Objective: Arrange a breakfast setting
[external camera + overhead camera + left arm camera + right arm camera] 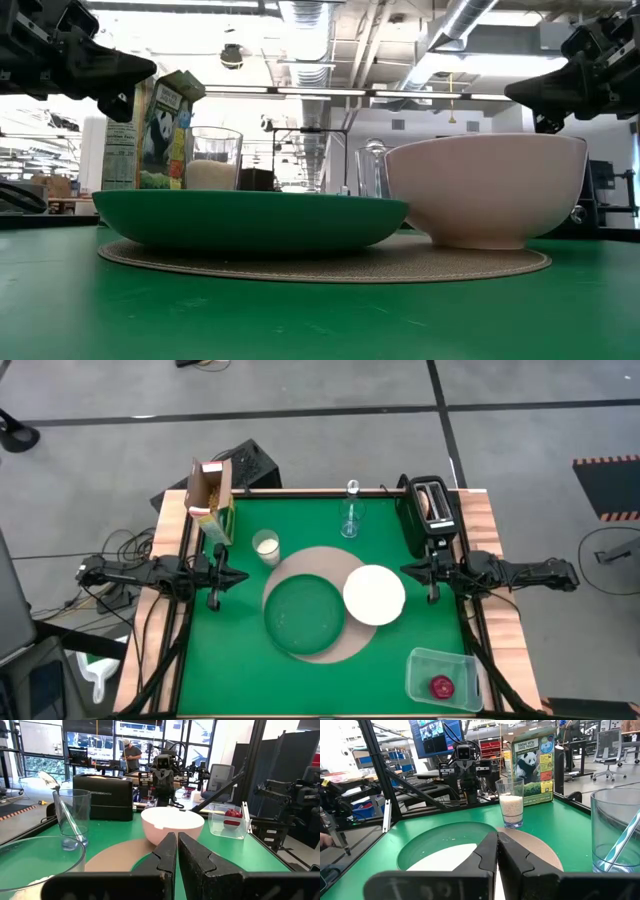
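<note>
Green covers the whole table (250, 670), and on it, near the middle, lies the round tan mat (318, 562), the largest piece of the setting. Both arms hang above the table edges: the left gripper (214, 602) over the left side, just beside the cereal box (212, 500), and the right gripper (432, 596) over the right side, just in front of the black toaster (432, 512); the left has its fingers pressed together and the right has its fingers slightly open, with nothing between them. The dark green plate (304, 616) sits on the left part of the mat, with a few pale crumbs on it. The white bowl (374, 594) stands on the mat's right edge, just beside the plate (whether they touch is hard to tell). A clear plastic tub (445, 678) rests at the table's front right corner, and the red fruit (441, 686) lies inside it. The clear glass (350, 518) stands at the back of the table, off the mat, between the box and the toaster, with the silver spoon (352, 488) leaning in it, bowl end up. The small milk glass (266, 546) stands just off the mat's back left rim, near the box, part filled with something white
</note>
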